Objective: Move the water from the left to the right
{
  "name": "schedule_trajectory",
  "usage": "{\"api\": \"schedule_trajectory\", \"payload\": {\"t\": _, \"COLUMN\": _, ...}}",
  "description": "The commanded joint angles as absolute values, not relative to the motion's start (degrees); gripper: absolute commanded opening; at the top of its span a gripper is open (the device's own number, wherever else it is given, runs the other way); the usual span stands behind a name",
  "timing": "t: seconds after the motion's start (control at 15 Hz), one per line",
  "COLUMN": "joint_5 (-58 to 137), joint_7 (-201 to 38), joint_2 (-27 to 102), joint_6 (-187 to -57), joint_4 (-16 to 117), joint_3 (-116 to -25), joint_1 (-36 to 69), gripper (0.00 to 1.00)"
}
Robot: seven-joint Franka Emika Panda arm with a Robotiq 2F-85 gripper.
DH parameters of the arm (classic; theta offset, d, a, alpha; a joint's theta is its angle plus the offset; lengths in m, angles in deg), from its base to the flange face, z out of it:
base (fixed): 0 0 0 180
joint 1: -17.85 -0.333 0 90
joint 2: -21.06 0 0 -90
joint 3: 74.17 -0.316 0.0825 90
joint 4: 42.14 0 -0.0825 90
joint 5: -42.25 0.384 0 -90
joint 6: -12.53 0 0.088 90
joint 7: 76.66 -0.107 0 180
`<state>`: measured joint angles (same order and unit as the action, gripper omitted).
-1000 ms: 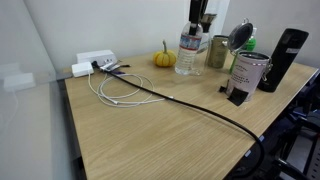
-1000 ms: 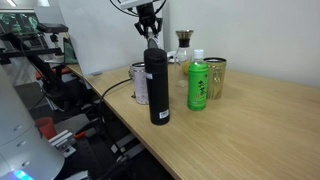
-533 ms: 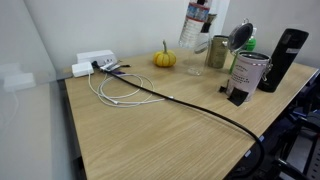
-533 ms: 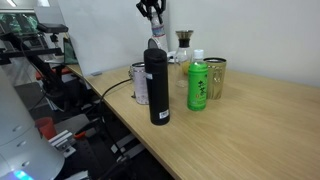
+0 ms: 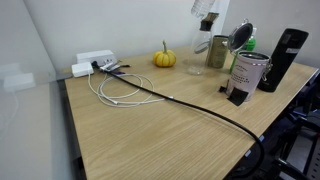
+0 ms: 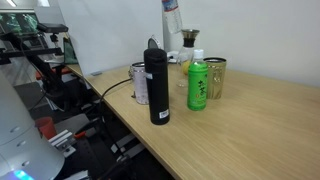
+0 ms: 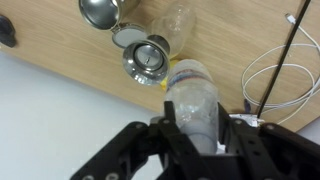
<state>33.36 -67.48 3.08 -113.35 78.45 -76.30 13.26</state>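
The water bottle (image 7: 194, 98), clear plastic with a pale label band, is held between my gripper's (image 7: 197, 128) two black fingers in the wrist view. The gripper is shut on its body. In both exterior views the bottle hangs high above the table at the top edge of the picture (image 5: 205, 12) (image 6: 170, 6), over the cluster of cans. Its upper part and most of the gripper are cut off there.
Under the bottle stand a clear glass with a brown top (image 6: 186, 40), a gold can (image 5: 217, 50), a green bottle (image 6: 197, 85), a metal can (image 5: 248, 72) and a tall black bottle (image 6: 156, 85). A small pumpkin (image 5: 164, 58), white cable (image 5: 115, 88) and black cable (image 5: 190, 105) lie on the wooden table (image 5: 150, 130).
The gripper has lifted the water bottle up and to the side from the table, from beside the gold can to the top edge of both exterior views.
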Motion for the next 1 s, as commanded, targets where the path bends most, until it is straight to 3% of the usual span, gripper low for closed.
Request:
{"api": "schedule_trajectory", "payload": {"t": 0.0, "joint_5": 31.79, "joint_7": -70.46, "joint_2": -0.50, "joint_6": -115.86, "joint_4": 79.82, "joint_3": -75.79, "joint_1": 15.74, "gripper": 0.15}}
{"api": "schedule_trajectory", "payload": {"t": 0.93, "joint_5": 14.29, "joint_7": -96.26, "joint_2": -7.05, "joint_6": -115.00, "joint_4": 82.79, "joint_3": -76.42, "joint_1": 30.21, "gripper": 0.15}}
